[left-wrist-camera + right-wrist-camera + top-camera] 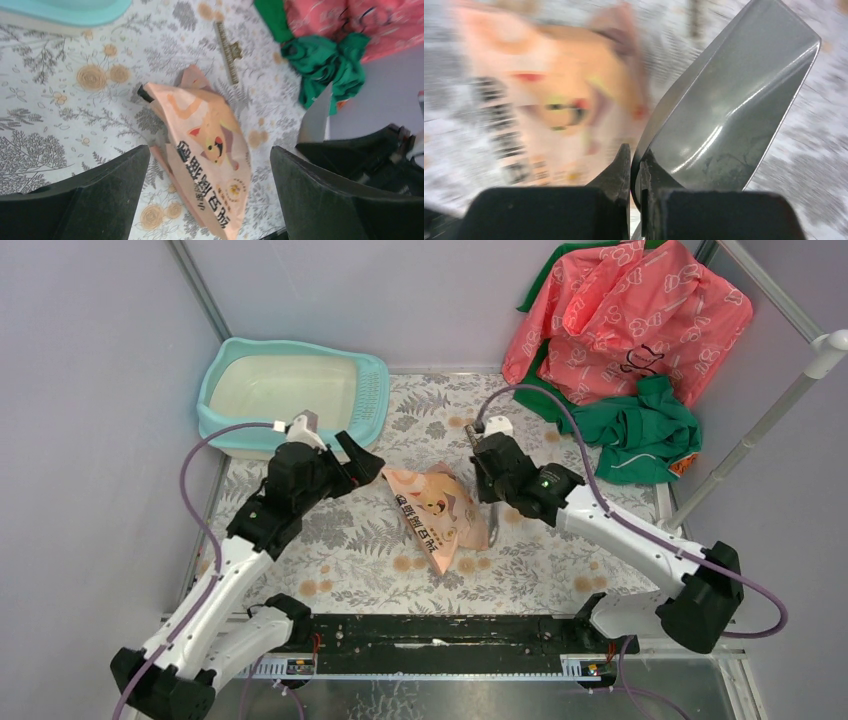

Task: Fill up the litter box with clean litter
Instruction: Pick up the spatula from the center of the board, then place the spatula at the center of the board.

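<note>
Right wrist view shows my right gripper (631, 155) pinched shut on the grey scoop (734, 100); my left gripper (209, 150) gapes wide, facing the bag (440, 515). From the scoop, the litter box (375, 390) lies at ten o'clock, nearer my left arm.

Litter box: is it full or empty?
Empty. In the top view the litter box shows only its bare cream-white inside; no litter lies in it.

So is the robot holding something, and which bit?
The right end effector grips the grey scoop at the narrow end of its bowl. The left end effector is open, holding nothing.
</note>
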Motion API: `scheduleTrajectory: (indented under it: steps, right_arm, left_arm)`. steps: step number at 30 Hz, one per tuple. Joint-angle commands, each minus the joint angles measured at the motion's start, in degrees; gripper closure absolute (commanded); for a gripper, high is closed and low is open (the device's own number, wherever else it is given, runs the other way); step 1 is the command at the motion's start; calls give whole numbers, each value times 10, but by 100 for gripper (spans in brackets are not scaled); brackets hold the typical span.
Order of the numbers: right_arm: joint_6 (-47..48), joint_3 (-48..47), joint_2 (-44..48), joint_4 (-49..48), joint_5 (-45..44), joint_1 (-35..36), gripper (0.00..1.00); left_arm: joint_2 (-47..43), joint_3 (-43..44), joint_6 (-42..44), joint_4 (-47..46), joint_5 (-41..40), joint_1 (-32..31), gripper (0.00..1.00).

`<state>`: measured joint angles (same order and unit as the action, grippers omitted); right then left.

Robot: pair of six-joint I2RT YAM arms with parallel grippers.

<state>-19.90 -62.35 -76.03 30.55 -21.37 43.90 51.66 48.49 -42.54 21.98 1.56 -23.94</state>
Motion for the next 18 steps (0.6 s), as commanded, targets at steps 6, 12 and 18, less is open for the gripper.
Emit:
scheduleTrajectory:
  steps: [6,12,18]
  right_arm:
    - [-33,-96,-78,-138,203,135,100]
    - [-42,-165,-203,-207,277,167,100]
    - [-16,-296,-363,-200,282,200,100]
  left_arm:
    - [-123,64,-30,83,-121,3,1]
    - [-173,87,-28,140,-195,3,1]
    - [-171,82,-31,148,-194,3,1]
